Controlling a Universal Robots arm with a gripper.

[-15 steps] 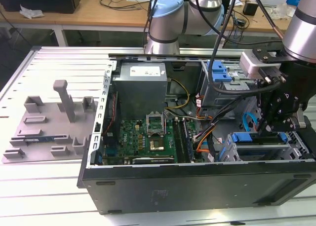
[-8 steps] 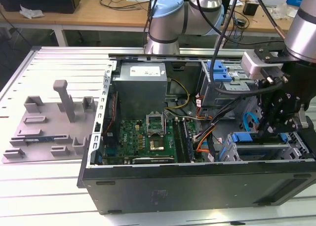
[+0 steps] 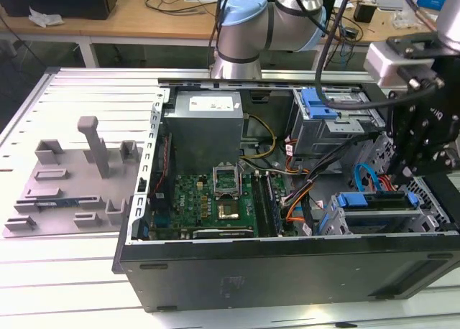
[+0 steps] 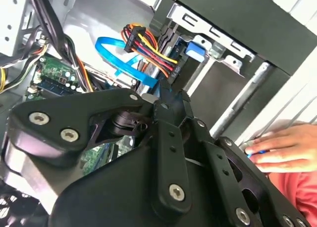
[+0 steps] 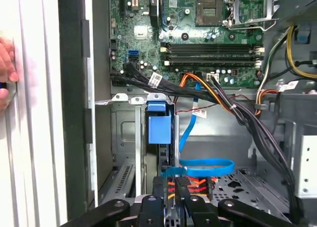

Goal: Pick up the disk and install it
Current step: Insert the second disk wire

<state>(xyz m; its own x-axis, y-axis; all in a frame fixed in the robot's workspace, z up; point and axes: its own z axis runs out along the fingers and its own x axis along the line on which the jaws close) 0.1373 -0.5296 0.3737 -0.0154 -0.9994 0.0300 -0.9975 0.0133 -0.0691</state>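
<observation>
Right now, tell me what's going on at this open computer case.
A Universal Robots arm has its end effector down inside the open computer case, at the drive cage on the exterior view's right. The disk, in its bright blue bracket, sits in that cage directly below the end effector, next to the SATA cable. Whether the disk is fully seated cannot be told. A person's hand rests on the table just outside the case.

Bright blue disk (image 3: 379, 200), green motherboard (image 3: 212, 200), black hand (image 5: 168, 197).
</observation>
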